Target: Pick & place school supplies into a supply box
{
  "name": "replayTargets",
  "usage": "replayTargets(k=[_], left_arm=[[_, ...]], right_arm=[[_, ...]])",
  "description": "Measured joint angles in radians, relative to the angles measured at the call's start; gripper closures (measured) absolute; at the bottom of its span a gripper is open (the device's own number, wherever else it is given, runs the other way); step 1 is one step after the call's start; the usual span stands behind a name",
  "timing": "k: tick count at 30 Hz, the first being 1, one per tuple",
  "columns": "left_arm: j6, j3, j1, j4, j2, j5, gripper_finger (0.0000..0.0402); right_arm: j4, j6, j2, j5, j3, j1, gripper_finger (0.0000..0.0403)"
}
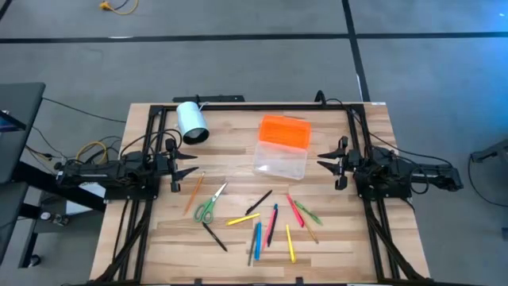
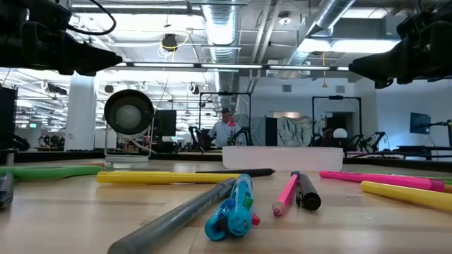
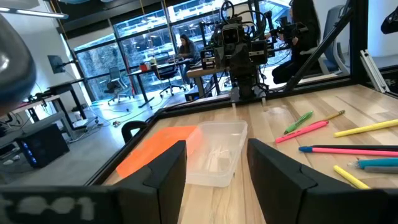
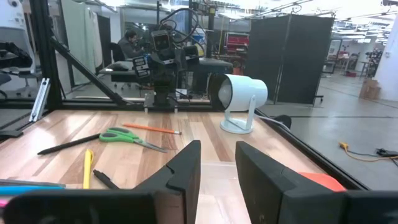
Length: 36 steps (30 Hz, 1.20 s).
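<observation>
The supply box stands near the table's middle, its clear body (image 1: 280, 161) open at the top and its orange lid (image 1: 284, 131) lying flat on the far side. The school supplies lie loose on the wood nearer the front edge. Among them are green-handled scissors (image 1: 208, 208), an orange pencil (image 1: 194, 193), a yellow pen (image 1: 242, 218), a blue pen (image 1: 258, 238) and a pink one (image 1: 295, 210). My left gripper (image 1: 194, 164) hovers open at the left, pointing level at the box (image 3: 217, 152). My right gripper (image 1: 321, 160) hovers open at the right, a narrower gap between its fingers (image 4: 186, 165).
A white cylinder lamp (image 1: 191, 121) stands at the far left of the table. Black frame rails (image 1: 254, 106) run along the far edge and both sides. Bare wood lies between each gripper and the pens. A person sits at a desk in the room behind (image 2: 226, 127).
</observation>
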Motion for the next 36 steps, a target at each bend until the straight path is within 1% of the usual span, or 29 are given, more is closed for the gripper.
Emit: replayTargets(k=[16, 31, 36], left_arm=[[0.0, 0.0, 0.0, 0.0, 0.0, 0.0, 0.024], [-0.211, 0.0, 0.0, 0.0, 0.0, 0.006, 0.024], [-0.23, 0.0, 0.0, 0.011, 0.0, 0.006, 0.024]], right_arm=[[0.0, 0.0, 0.0, 0.0, 0.0, 0.0, 0.0305], [0.024, 0.0, 0.0, 0.0, 0.0, 0.0, 0.0305], [0.051, 0.0, -0.001, 0.0, 0.0, 0.0, 0.0305]])
